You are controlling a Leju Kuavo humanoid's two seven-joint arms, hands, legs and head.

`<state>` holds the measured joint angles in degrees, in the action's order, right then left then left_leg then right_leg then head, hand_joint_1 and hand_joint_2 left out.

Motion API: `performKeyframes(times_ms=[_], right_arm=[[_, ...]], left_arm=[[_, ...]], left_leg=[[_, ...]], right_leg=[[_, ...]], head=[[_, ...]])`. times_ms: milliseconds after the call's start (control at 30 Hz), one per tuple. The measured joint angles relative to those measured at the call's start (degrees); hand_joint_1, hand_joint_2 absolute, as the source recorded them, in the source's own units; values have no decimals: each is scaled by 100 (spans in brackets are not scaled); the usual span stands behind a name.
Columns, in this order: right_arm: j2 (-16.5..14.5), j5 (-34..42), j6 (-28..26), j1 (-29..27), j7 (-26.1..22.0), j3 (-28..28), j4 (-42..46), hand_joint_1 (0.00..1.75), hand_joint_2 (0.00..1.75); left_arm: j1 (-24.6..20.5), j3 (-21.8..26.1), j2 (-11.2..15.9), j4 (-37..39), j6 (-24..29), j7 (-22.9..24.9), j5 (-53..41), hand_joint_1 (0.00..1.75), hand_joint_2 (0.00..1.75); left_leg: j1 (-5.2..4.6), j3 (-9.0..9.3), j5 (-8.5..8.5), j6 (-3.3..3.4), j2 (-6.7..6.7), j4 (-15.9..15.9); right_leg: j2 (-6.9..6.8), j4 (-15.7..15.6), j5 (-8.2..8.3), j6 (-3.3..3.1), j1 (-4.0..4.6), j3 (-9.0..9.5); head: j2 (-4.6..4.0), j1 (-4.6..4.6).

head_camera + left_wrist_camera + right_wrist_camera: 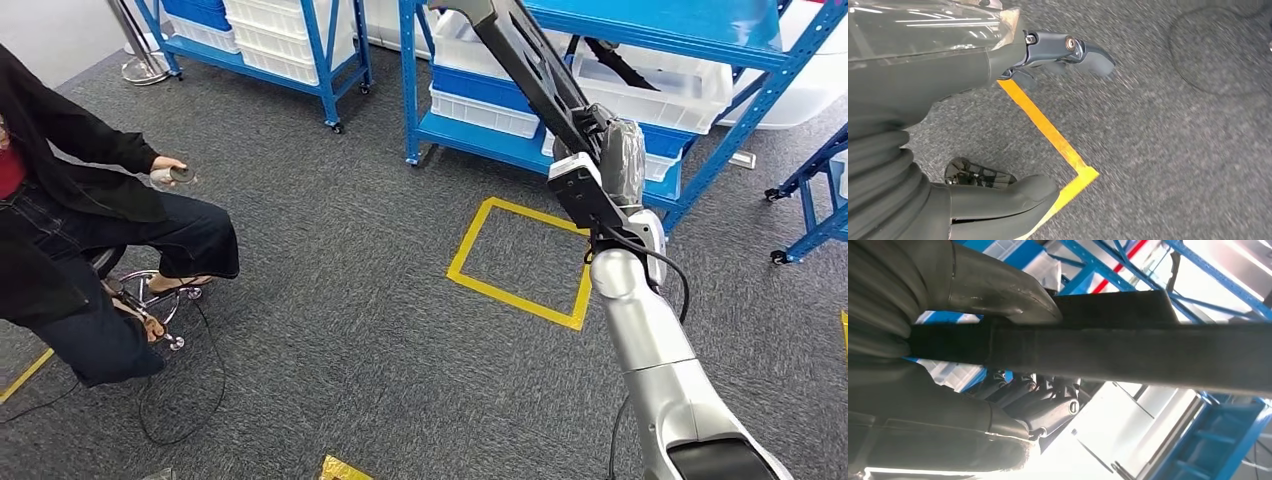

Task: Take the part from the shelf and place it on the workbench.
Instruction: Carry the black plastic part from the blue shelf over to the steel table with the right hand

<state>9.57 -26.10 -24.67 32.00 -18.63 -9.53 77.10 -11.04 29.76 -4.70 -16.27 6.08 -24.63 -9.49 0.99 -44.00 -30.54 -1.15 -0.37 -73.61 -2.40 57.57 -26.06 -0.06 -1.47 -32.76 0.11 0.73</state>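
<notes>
The right arm [650, 340] rises from the lower right of the head view toward the upper centre, ending at the right hand [605, 150], which is wrapped in a grey cover. That hand grips a long dark part [525, 60], a bar-shaped piece that slants up and to the left from the hand and runs off the top edge of the frame. The part is held in the air in front of the blue shelf [600, 20], which carries white bins [660, 85] and blue bins [480, 85].

In the right wrist view the part [1128, 352] crosses the whole frame as a thick dark bar. The thick grey thumb [998, 290] presses on one side of it and the darker fingers [1048, 407] curl around the other side, so the right hand [973, 375] is clamped on the part.

The left wrist view looks down at grey carpet [1173, 150] with a corner of yellow tape [1068, 155]. The left hand [998, 130] holds nothing; its thumb [1013, 197] and a dark finger [1073, 50] are well apart.

On the carpet in the centre of the head view lies a yellow tape rectangle [480, 285]. At the left edge a person [70, 220] in dark clothes sits on a stool [150, 295], holding a small object [180, 175] in one hand.
</notes>
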Motion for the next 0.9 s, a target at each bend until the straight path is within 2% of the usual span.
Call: performKeyframes(times_ms=[33,100,133,167,200,267,333,400,467,500,533,567,600,633,667,700,733,767,800,833,867,900], right_arm=[[24,-12,-4,-33,16,17,12,175,175],[73,-30,-26,-120,42,62,76,175,175],[104,-33,-44,-173,52,94,130,175,175],[134,-34,-63,-229,60,129,187,175,175],[161,-35,-80,-288,67,163,243,175,175],[193,-41,-104,-405,78,216,339,175,175],[226,-50,-111,-515,86,249,414,175,175],[279,-55,-115,-624,93,298,455,175,175],[328,-55,-117,-736,98,353,467,175,175],[342,-56,-118,-784,98,369,473,175,175],[353,-57,-119,-819,99,378,482,175,175],[359,-57,-119,-839,99,383,496,175,175],[363,-57,-119,-847,99,390,514,175,175],[366,-58,-119,-850,99,398,533,175,175],[369,-57,-119,-850,98,408,549,175,175],[372,-57,-119,-852,98,417,561,175,175],[372,-57,-119,-854,97,422,569,175,175],[370,-57,-118,-855,97,426,574,175,175],[367,-57,-117,-854,97,426,582,175,175],[364,-57,-117,-854,97,427,591,175,175],[363,-56,-117,-854,97,429,599,175,175],[362,-55,-118,-854,97,432,605,175,175]], left_arm=[[7,1,7,3,0,-1,0,0,175],[6,2,16,5,0,-4,-2,0,175],[3,3,21,5,1,-6,-4,0,175],[3,3,22,5,3,-7,-6,0,175],[8,3,22,5,4,-7,-8,0,175],[28,3,25,8,8,-7,-10,0,175],[28,4,12,11,9,-9,-13,0,175],[15,5,-4,12,11,-9,-20,0,175],[18,6,-17,18,12,4,-30,0,175],[24,6,-26,23,12,12,-34,0,175],[28,6,-33,27,13,20,-37,0,175],[28,6,-39,30,13,24,-37,0,175],[27,6,-45,31,13,26,-37,0,175],[26,6,-49,31,13,27,-36,0,175],[26,6,-53,32,13,28,-36,0,175],[30,6,-56,33,13,30,-35,0,175],[35,6,-55,34,13,32,-34,0,175],[39,6,-48,35,13,32,-33,0,175],[43,6,-43,36,13,33,-31,0,175],[41,6,-37,36,13,33,-29,0,175],[36,6,-31,36,13,33,-27,0,175],[32,6,-31,36,13,34,-26,0,175]], left_leg=[[20,111,129,-15,34,198],[28,545,446,-22,228,978],[19,723,549,-2,313,1294],[2,822,594,30,365,1479],[-22,844,598,72,355,1536],[-51,845,628,176,219,1560],[-56,873,676,284,110,1619],[-56,871,707,356,-8,1646],[-77,853,719,385,-149,1644],[-91,849,725,393,-221,1643],[-105,848,732,398,-291,1641],[-116,849,738,397,-358,1638],[-125,847,745,392,-421,1633],[-140,840,749,379,-481,1625],[-152,828,755,361,-532,1619],[-157,814,764,338,-577,1615],[-161,800,775,310,-624,1618],[-157,785,784,284,-655,1620],[-156,760,757,255,-597,1584],[-155,697,671,224,-482,1467],[-146,577,518,191,-329,1222],[-126,406,324,152,-172,868]], right_leg=[[-52,1,-4,6,-8,3],[-153,10,-25,45,-3,14],[-201,14,-40,80,14,20],[-249,13,-51,120,36,30],[-298,4,-57,166,62,45],[-369,-10,-70,255,63,70],[-191,211,-212,284,36,-22],[95,904,-530,240,25,-356],[204,1596,-762,229,45,-711],[221,1673,-754,250,57,-759],[237,1518,-659,279,67,-690],[280,1149,-499,305,73,-511],[380,706,-337,314,78,-298],[462,335,-204,296,89,-107],[522,90,-120,263,96,16],[542,-3,-90,223,108,62],[490,-9,-74,185,122,72],[442,-22,-57,152,95,76],[389,-42,-39,119,72,88],[331,-62,-23,69,44,101],[272,-79,-12,28,17,111],[210,-82,-11,-1,25,112]], head=[[0,-1],[0,-4],[0,1],[0,10],[0,20],[0,36],[0,37],[0,51],[0,64],[0,63],[0,63],[0,62],[0,63],[0,61],[0,57],[0,55],[0,54],[0,51],[0,53],[0,43],[0,35],[0,29]])
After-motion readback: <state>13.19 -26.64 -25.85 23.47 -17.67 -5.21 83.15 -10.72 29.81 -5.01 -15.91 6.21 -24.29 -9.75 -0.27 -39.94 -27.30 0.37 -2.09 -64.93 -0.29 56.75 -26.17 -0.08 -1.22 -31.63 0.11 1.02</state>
